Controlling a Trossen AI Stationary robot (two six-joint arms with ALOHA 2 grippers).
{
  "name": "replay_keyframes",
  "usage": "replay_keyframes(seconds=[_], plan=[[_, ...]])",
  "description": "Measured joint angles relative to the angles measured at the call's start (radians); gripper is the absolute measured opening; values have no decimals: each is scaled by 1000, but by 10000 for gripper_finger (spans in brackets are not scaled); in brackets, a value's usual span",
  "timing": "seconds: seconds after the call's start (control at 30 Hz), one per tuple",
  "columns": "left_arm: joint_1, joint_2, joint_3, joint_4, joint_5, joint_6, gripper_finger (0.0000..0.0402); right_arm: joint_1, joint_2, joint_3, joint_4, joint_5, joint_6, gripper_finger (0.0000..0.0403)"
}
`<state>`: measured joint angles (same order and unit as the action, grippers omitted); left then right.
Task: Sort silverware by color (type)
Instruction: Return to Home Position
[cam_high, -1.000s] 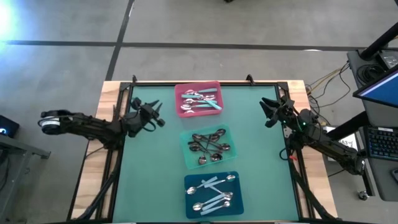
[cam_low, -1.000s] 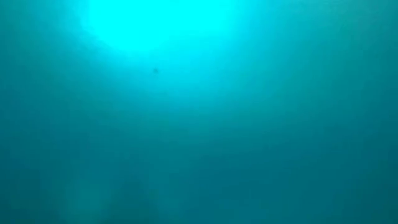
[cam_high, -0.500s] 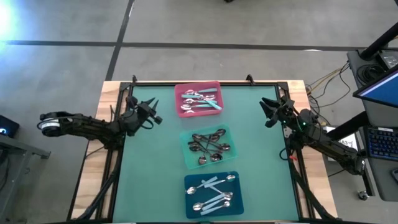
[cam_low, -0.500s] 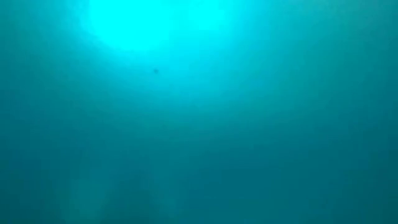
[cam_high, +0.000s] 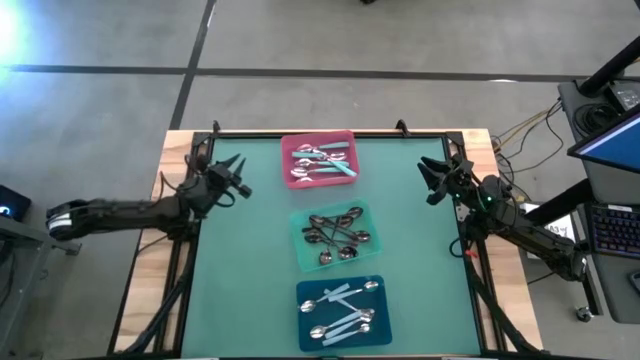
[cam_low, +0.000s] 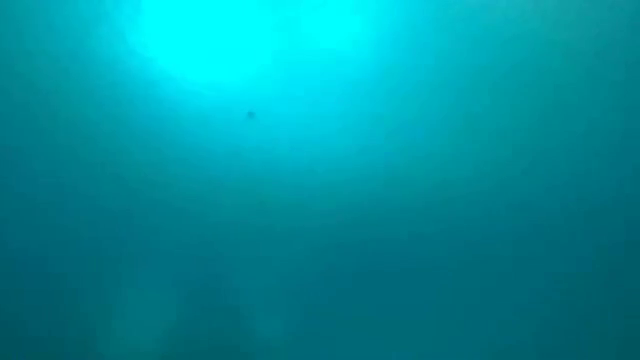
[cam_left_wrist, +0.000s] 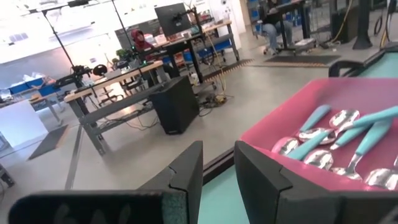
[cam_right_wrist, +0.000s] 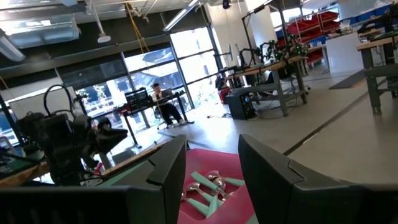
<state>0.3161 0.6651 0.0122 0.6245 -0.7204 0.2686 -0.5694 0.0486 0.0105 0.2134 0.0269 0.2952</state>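
The spoons lie sorted in three trays down the table's middle. Teal-handled ones (cam_high: 325, 160) are in the pink tray (cam_high: 348, 140), dark ones (cam_high: 336, 232) in the mint tray (cam_high: 300, 250), pale blue ones (cam_high: 345, 308) in the dark-teal tray (cam_high: 305, 335). My left gripper (cam_high: 240, 181) is open and empty, hovering left of the pink tray; in its wrist view the left gripper (cam_left_wrist: 218, 167) faces that tray (cam_left_wrist: 292, 127). My right gripper (cam_high: 430, 180) is open and empty near the table's right edge, and in the right wrist view it (cam_right_wrist: 212, 167) also faces the pink tray (cam_right_wrist: 233, 186).
Bare green mat lies on both sides of the tray column (cam_high: 250, 280). A black frame rail (cam_high: 330, 133) runs along the far edge just behind the pink tray. The low view shows only a teal blur. People sit at desks in the room beyond the table.
My left gripper has drawn back toward the table's left edge, away from the pink tray, with its arm stretching lower and farther left. The right arm and the spoons have stayed still.
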Motion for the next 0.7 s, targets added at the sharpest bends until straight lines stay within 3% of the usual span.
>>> replay_keyframes(seconds=[0.2,0.53,0.7], plan=[[3,-130,-2,-129,-1,-27,77,0,0,0,0,0,0,139],[17,-394,-2,-509,-2,-185,77,0,0,0,0,0,0,139],[70,-468,-2,-538,-2,-234,77,0,0,0,0,0,0,139]])
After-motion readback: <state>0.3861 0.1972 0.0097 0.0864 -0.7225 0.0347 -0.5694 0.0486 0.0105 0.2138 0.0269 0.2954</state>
